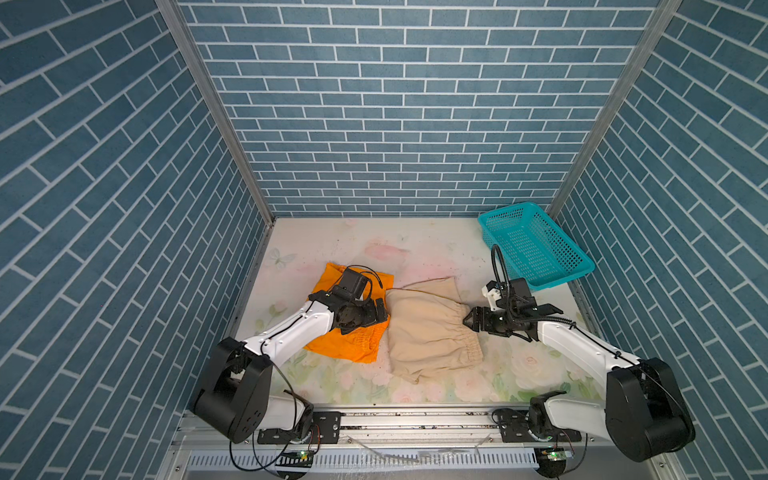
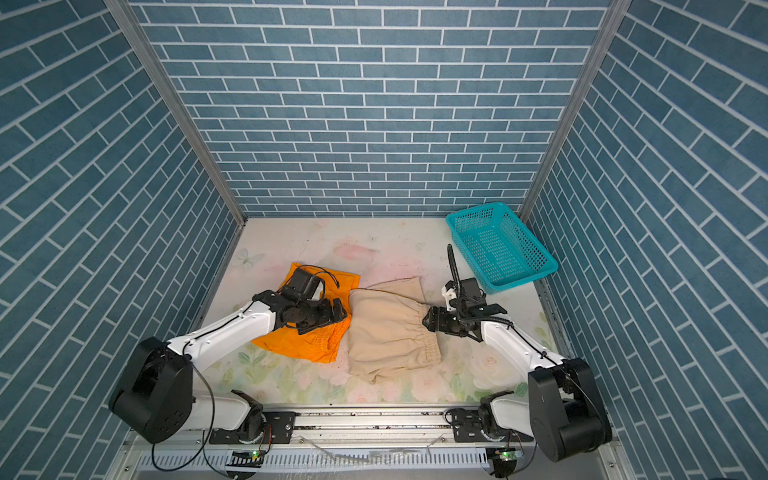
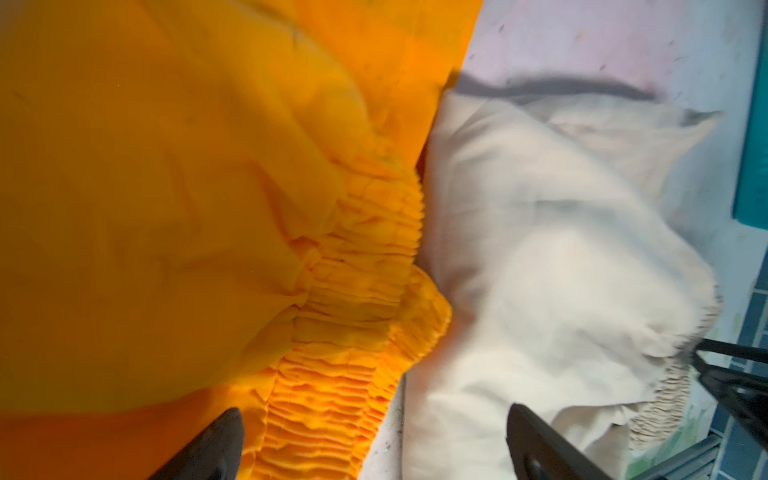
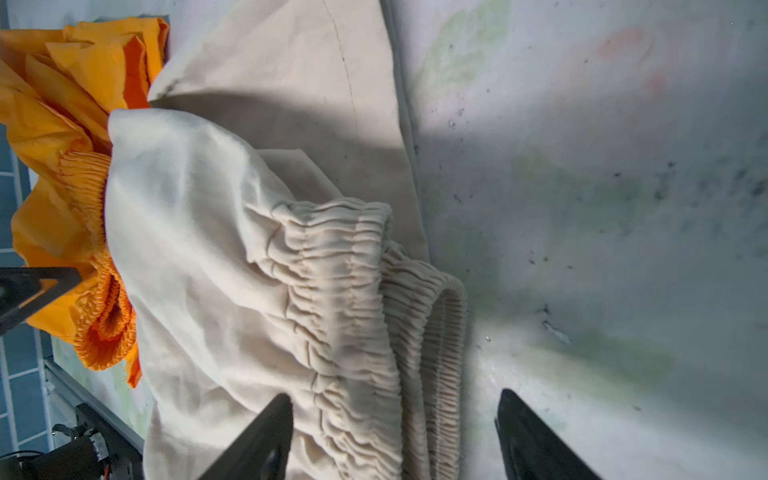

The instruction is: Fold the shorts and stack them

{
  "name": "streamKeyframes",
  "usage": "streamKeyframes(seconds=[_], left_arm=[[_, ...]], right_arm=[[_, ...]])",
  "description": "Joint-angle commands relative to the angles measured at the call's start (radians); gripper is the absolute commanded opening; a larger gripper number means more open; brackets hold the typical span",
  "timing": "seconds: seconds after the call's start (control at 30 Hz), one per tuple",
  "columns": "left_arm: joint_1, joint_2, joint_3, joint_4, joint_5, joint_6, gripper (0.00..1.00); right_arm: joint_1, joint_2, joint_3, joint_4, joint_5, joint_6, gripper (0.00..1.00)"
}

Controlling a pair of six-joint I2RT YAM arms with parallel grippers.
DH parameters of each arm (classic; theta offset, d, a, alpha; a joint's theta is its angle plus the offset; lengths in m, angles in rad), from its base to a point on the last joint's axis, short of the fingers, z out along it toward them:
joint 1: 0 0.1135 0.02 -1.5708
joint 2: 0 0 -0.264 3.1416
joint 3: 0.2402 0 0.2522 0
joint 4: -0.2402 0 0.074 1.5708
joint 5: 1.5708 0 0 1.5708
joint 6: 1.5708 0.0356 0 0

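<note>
Waistband (image 4: 353,270) of beige shorts (image 4: 187,228) between right fingers (image 4: 266,432)

no readable text, no labels, no brands, no numbers, no signs anywhere in view

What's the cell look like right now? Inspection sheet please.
Surface: floral mat, dark specks.
Job's things: orange shorts and beige shorts side by side, rumpled, not stacked.
Clutter: teal basket, empty, far right corner.
Claws: left claw open above where the pairs meet; right claw open, straddling beige waistband.
Cables: black loop at left wrist camera, hose on right arm; no snag seen.
Surroundings: blue brick-pattern walls, metal rail in front.
</note>
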Motion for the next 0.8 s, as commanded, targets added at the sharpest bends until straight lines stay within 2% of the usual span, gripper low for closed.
streamKeyframes(seconds=[0.0,0.17,0.37,0.57,0.77], left_arm=[[-0.046,-0.063,0.06,-0.085,-0.054,0.001,1.0],[-0.152,-0.071,-0.014,0.06,-0.011,-0.049,1.0],[-0.256,0.045,-0.036,0.14,-0.029,-0.045,1.0],[-0.287,0.165,-0.021,0.166,-0.046,-0.024,1.0],[-0.311,0.235,-0.016,0.211,-0.044,-0.014,1.0]], right_arm=[[0.0,0.019,-0.046,0.096,-0.061,-0.018,0.79],[0.0,0.073,-0.058,0.114,-0.051,-0.012,0.79],[0.0,0.094,-0.087,0.16,-0.063,0.014,0.79],[0.001,0.1,-0.1,0.186,-0.071,0.087,0.78],[0.002,0.118,-0.161,0.303,-0.138,0.162,0.74]])
